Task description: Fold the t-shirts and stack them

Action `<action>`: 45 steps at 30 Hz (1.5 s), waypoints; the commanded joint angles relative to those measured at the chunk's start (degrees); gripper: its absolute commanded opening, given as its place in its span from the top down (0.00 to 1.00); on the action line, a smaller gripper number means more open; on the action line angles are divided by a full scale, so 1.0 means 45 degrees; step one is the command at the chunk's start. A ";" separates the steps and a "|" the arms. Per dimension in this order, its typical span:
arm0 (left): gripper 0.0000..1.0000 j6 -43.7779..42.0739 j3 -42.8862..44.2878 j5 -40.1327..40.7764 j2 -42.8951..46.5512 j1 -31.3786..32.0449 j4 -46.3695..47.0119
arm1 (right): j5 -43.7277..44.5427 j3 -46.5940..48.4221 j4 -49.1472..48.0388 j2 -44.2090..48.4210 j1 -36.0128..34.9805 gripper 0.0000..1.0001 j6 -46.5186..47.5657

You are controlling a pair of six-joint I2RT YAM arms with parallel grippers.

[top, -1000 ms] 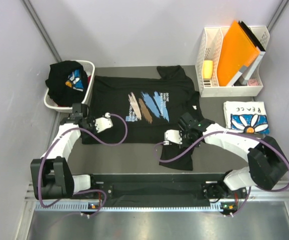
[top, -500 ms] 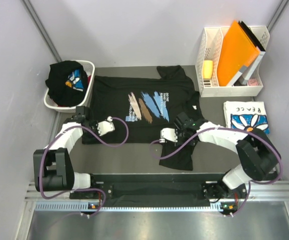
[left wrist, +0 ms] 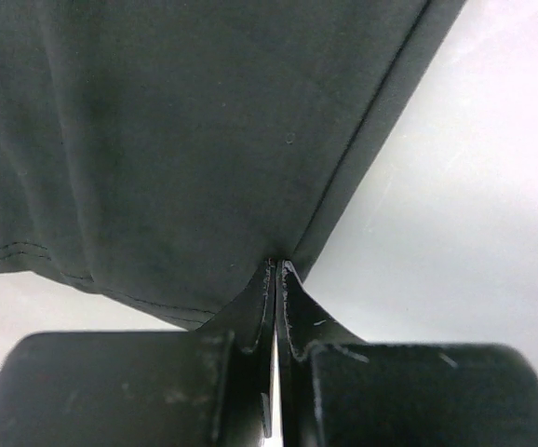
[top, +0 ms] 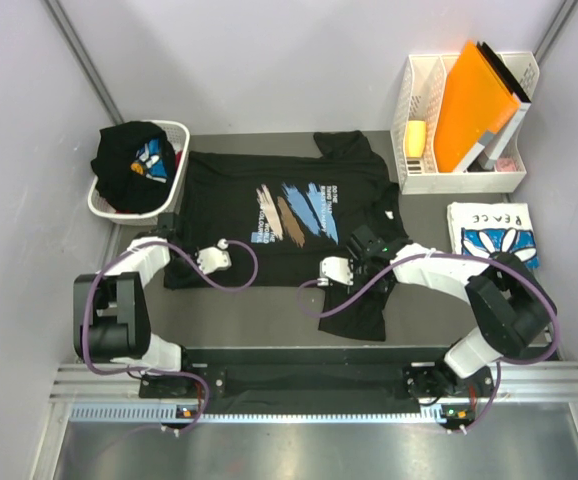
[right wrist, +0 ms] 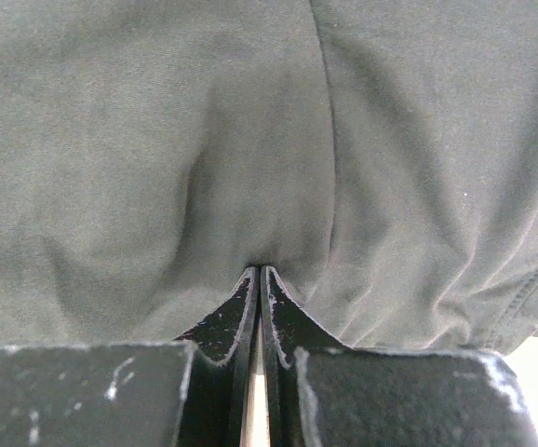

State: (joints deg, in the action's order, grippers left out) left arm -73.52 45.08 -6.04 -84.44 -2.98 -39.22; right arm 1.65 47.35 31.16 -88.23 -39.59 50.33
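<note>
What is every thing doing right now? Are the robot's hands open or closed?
Printed black t-shirt: spread out, print facing up.
Left hand: shut, pinching that shirt's edge.
Right hand: shut, pinching that shirt's cloth.
Other black t-shirt: bunched up in the basket.
White t-shirt: folded, flower print up.
Orange folder: standing tilted in the white rack.

Going off the spread tee (top: 279, 215): basket (top: 180, 140) left with a bunched tee (top: 129, 155) inside, folded tee (top: 494, 236) right, file rack (top: 459, 181) behind-right, my left pincer (left wrist: 275, 266) and right pincer (right wrist: 257, 271) at its near side.
</note>
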 commanded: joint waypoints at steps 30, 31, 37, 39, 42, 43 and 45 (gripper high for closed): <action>1.00 -0.1364 -0.0623 0.0562 0.0639 -0.0079 -0.1952 | -0.0487 -0.1480 0.1886 0.1695 -0.0029 0.93 0.0360; 1.00 -0.1223 -0.0527 0.0523 0.0698 -0.0079 -0.1697 | -0.0407 -0.1248 0.1749 0.1812 -0.0029 0.85 0.0321; 1.00 -0.0265 0.0703 -0.0063 0.1654 -0.0118 -0.2238 | 0.0257 -0.0017 0.1631 0.2456 0.0127 0.52 -0.0324; 1.00 -0.0381 0.0860 -0.0063 0.2219 -0.0099 -0.2416 | 0.0355 0.0082 0.1611 0.2749 0.0146 0.45 -0.0382; 1.00 -0.0382 0.1114 0.0112 0.2806 -0.0099 -0.2593 | 0.0337 0.0200 0.1785 0.3335 0.0127 0.43 -0.0286; 1.00 -0.0421 0.1134 0.0229 0.2905 -0.0099 -0.2593 | 0.0278 0.0335 0.1903 0.3491 0.0107 0.43 -0.0208; 0.91 -0.0441 0.1076 0.0385 0.3197 -0.0099 -0.2087 | 0.0045 0.0473 0.2486 0.4037 0.0049 0.40 -0.0032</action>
State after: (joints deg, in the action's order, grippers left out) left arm -75.75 48.66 -3.81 -72.99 -3.03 -48.27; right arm 2.81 46.22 39.05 -74.83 -39.20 49.74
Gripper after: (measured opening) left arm 0.031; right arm 0.577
